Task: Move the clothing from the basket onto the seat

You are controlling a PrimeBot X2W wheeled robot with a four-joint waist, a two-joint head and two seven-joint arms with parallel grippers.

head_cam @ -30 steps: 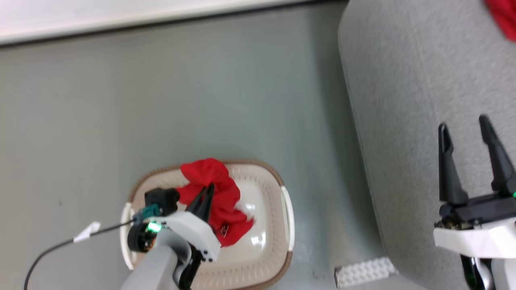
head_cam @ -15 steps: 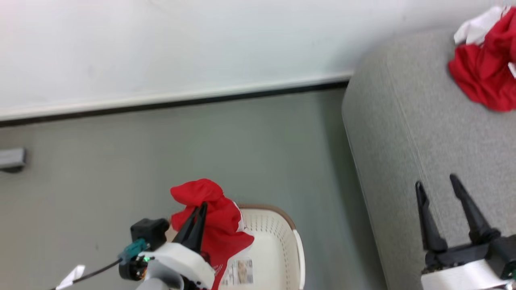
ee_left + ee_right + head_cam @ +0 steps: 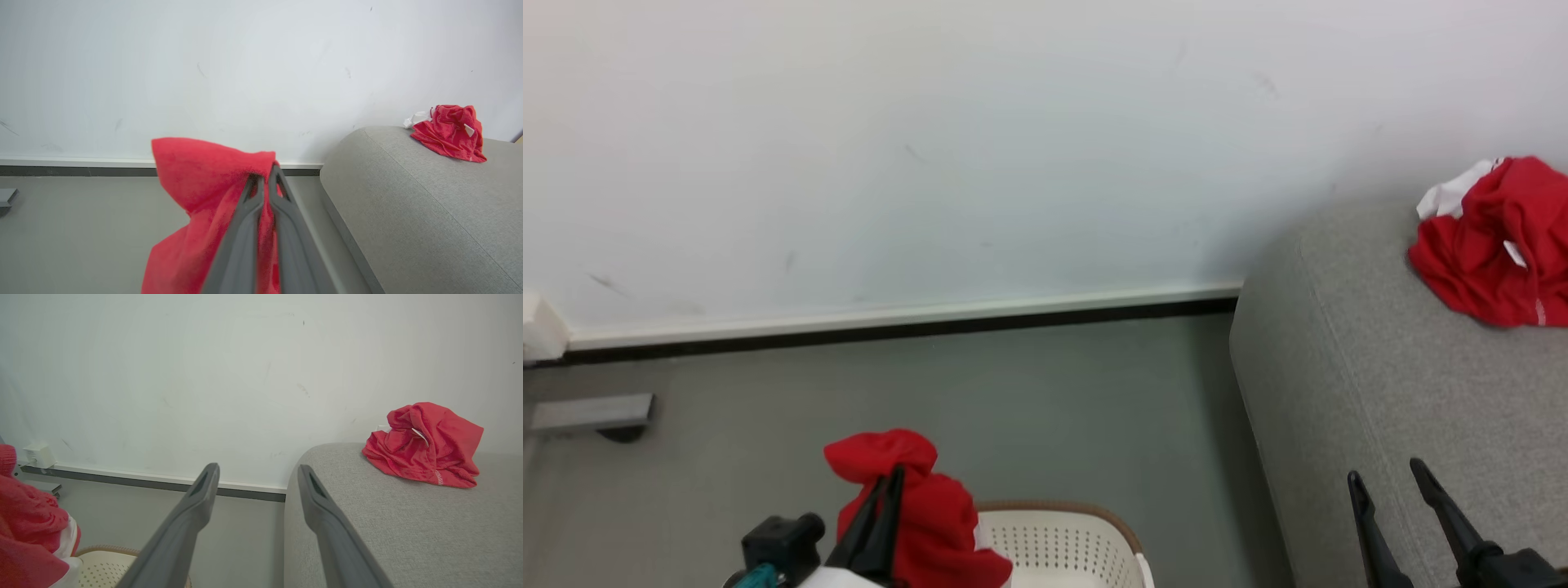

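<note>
**Left jaws hold a red garment; the seat is off to the right.**
Left jaws are pressed together, pinching the red garment (image 3: 196, 179) at its top fold. The cloth hangs straight down from the pinch, long axis roughly vertical, over the left end of the basket (image 3: 1063, 507). Its lower end is out of frame, so I can't tell if it's clear of the rim. The seat (image 3: 1380, 392) lies to the robot's right of the pinch, across a strip of floor (image 3: 1054, 392), its rounded edge above the basket rim. Right jaws are spread and empty over the seat's near edge, so that's the nearer arm but not the loaded one. A second red-and-white garment (image 3: 1494, 253) sits bunched on the seat near the wall (image 3: 1013, 122). My read is that the next move is a rightward swing of the left arm, with the hanging tail kept above the seat edge.
</note>
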